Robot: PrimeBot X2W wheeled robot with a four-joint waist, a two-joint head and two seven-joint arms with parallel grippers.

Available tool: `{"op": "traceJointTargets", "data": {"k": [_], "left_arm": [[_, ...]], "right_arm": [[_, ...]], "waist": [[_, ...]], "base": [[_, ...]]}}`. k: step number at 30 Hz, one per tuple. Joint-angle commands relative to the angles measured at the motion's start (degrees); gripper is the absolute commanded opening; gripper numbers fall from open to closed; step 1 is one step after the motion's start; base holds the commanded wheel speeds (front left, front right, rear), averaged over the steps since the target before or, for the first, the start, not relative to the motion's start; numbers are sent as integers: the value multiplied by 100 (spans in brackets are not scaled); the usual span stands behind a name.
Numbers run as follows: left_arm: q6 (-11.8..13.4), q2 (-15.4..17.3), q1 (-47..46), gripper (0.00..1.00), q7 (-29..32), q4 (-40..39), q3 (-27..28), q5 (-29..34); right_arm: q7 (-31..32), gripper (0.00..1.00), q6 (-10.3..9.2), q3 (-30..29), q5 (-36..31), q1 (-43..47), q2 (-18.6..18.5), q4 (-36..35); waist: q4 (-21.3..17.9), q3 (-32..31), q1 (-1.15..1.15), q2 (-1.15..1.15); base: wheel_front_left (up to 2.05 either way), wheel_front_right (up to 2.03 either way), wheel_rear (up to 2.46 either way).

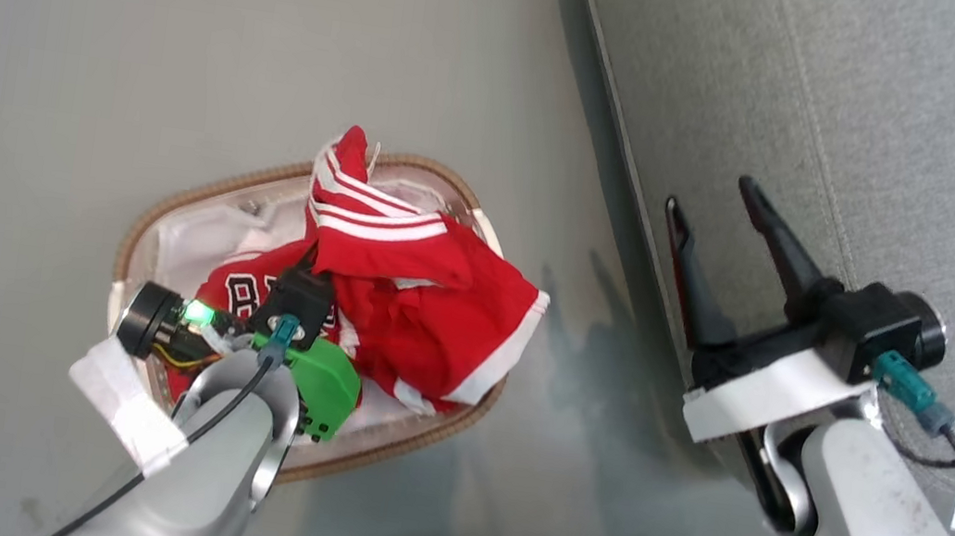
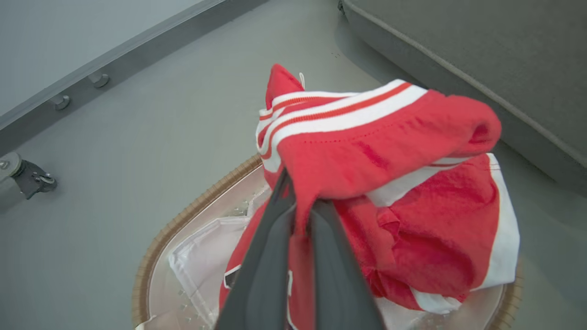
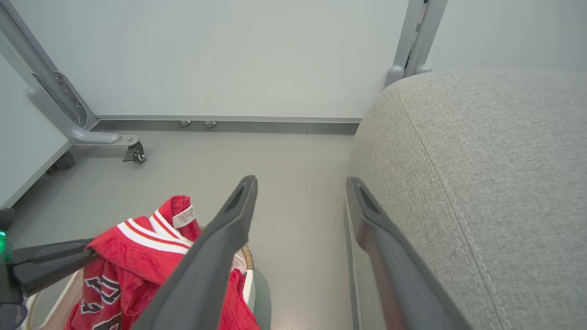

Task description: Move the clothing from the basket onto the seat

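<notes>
Red fabric: the clothing (image 1: 426, 298), a shiny jersey and shorts with white striped trim, sits heaped in the basket (image 1: 198, 191) at lower centre-left of the head view. One striped fold stands above the rim, and a white-edged hem drapes over the rim's right side.
Left end effector (image 2: 298, 208): clenched on the clothing; in the left wrist view red cloth is pinched between the two dark fingers, just under the striped band.
Right end effector (image 1: 710, 195): released, fingers spread and holding nothing, at right of frame over the front edge of the seat (image 1: 884, 101).
Seat: the grey upholstered cushion takes the upper right of the head view, with no clothing on it yet.
Stage: judged to be the start of the lift, with the carry across the floor (image 1: 559, 382) to the seat not yet made.
Risk, thin pinch: one fold of slippery cloth bears the weight of the heap and could slide out, dropping the load between basket and seat.
Risk, partial lift: the lettered jersey underneath may not be gripped and could stay behind.
Risk, snag: the white liner (image 1: 201, 239) lies right under the cloth. Whether it is caught in the pinch cannot be told; if so, the basket may drag or tip.
</notes>
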Motion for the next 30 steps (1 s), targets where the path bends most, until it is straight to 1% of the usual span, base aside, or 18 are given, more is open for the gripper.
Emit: {"op": "traceJointTargets", "data": {"k": [1,7,11,14,20,24,30], "left_arm": [[-14,40,202,0,-4,-180,62,49],[-46,91,724,0,-5,-1127,408,164],[-115,-13,978,0,-5,-1778,628,212],[-204,-78,1100,0,-4,-2241,800,255],[-447,-219,1203,0,-4,-2970,957,302],[-589,-309,1196,0,-4,-3253,922,257],[-671,-361,1110,0,-4,-3528,649,199]], "right_arm": [[-12,100,-4,13,-11,174,-10,66],[-12,100,-3,103,-56,574,12,227],[-12,100,-4,148,-90,863,-43,323],[-12,100,-3,223,-106,1079,-52,394],[-12,100,-4,402,-124,1416,-32,524],[-12,100,-3,705,-102,1356,-18,468],[-11,100,-4,1327,-55,743,147,391]], "waist": [[396,-901,0,0],[602,-1499,0,0],[738,-1869,0,0],[826,-2111,0,0],[1015,-2503,0,0],[1145,-2609,0,0],[1388,-2629,0,0]], "base": [[0,0,0],[0,0,0],[0,0,0],[0,0,0],[0,0,0],[0,0,0],[0,0,0]]}}
